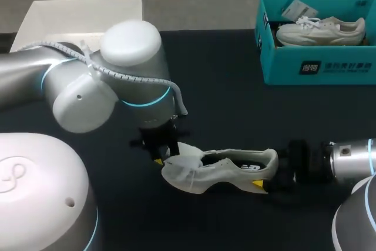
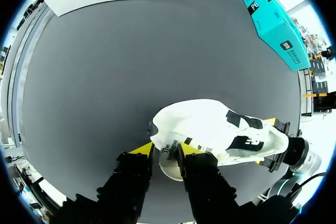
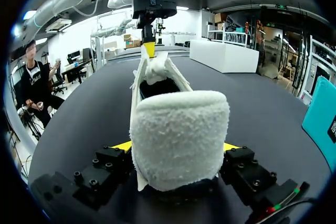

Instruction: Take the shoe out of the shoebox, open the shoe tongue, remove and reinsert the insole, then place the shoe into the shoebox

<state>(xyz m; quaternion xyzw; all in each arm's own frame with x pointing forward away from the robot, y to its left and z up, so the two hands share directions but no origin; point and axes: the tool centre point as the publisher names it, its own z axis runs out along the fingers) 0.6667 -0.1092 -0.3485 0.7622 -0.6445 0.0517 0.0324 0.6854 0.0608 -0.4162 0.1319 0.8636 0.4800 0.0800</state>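
Note:
A white shoe (image 1: 235, 171) stands upright on the black table, toe towards my left arm. My right gripper (image 1: 267, 177) is shut on its heel, with yellow tips on either side of the padded heel (image 3: 178, 135). My left gripper (image 1: 166, 158) hangs over the toe end. Its fingers stand a little apart, and the lifted shoe tongue (image 2: 170, 153) lies between them. In the right wrist view the tongue (image 3: 155, 72) stands up under the left gripper (image 3: 149, 45). The insole is visible inside the shoe.
The teal shoebox (image 1: 317, 66) stands at the back right with a second white shoe (image 1: 320, 30) in it. A white block (image 1: 82, 16) sits at the table's back left. Bare black tabletop (image 1: 223, 98) lies between the shoe and the box.

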